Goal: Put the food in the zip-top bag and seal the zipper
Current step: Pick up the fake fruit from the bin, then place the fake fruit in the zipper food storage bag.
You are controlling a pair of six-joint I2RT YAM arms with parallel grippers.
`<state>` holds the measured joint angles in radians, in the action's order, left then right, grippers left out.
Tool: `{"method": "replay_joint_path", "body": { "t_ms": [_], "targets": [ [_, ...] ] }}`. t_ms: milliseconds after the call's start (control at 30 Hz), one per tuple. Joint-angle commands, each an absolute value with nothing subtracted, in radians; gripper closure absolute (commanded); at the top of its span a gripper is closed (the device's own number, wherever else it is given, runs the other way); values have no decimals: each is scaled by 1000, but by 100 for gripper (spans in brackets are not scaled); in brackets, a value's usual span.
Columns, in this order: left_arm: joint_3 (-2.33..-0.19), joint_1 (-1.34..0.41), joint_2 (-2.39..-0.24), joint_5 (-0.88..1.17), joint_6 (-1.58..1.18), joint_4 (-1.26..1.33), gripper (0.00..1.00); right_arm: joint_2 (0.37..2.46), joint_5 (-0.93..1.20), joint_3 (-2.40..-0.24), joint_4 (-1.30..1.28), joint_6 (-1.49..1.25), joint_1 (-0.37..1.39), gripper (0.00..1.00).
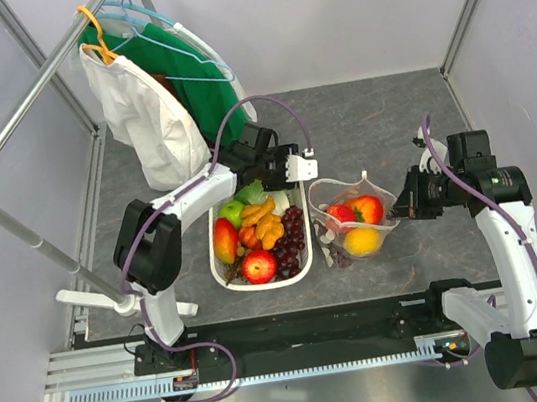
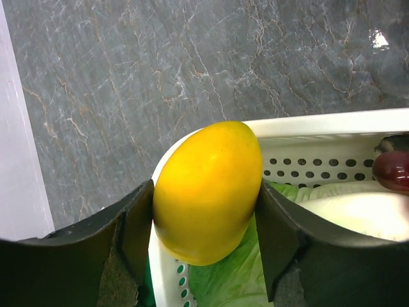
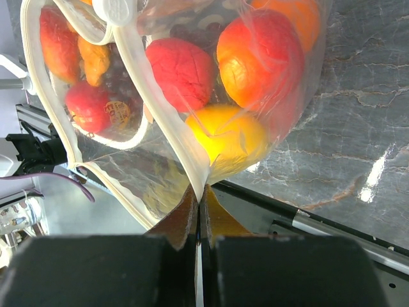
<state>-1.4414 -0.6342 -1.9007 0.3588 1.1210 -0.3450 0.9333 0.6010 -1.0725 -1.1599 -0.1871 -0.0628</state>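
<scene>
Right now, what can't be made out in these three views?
Left wrist: mango and fingers block most of the basket.
Top: the left hand hides the mango.
Right wrist: the frame edge cuts off the mouth of the bag; the right hand covers the pinched edge.

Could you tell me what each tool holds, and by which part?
The left tool clamps the yellow mango across its sides; the right tool pinches the zip-top bag by its mouth edge.
</scene>
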Motion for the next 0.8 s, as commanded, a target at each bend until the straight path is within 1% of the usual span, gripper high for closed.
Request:
{"method": "replay_joint_path", "body": {
  "t_ms": [0, 100, 267, 333, 467, 500, 567, 600, 700, 767],
  "targets": [
    [-1442, -626, -1861, 390, 1141, -313, 53, 937, 597, -1095, -1144, -179, -67, 100],
    [-1454, -626, -1812, 417, 1096, -331, 68, 933, 594, -1095, -1141, -179, -66, 100],
    [-1499, -626, -1683, 456, 996, -425, 70, 934, 603, -1100, -1135, -183, -66, 100],
    [-1529, -626, -1613, 491, 898, -455, 71, 936, 606, -1098, -1132, -184, -67, 100],
    [-1682, -633, -1539, 618, 642, -555, 74, 937, 620, -1082, -1118, -187, -66, 100],
    [-1712, -638, -1534, 658, 526, -566, 76, 939, 627, -1083, -1118, -190, -66, 100],
    [-1788, -661, -1540, 692, 427, -589, 77, 943, 632, -1086, -1112, -190, -66, 100],
    [-1801, -672, -1543, 715, 334, -589, 77, 945, 635, -1089, -1109, -193, -66, 100],
    [-1816, -744, -1558, 729, 247, -588, 77, 956, 646, -1097, -1104, -196, -66, 100],
    [-1809, -813, -1572, 720, 250, -584, 77, 960, 652, -1103, -1101, -198, -66, 100]
  ]
}}
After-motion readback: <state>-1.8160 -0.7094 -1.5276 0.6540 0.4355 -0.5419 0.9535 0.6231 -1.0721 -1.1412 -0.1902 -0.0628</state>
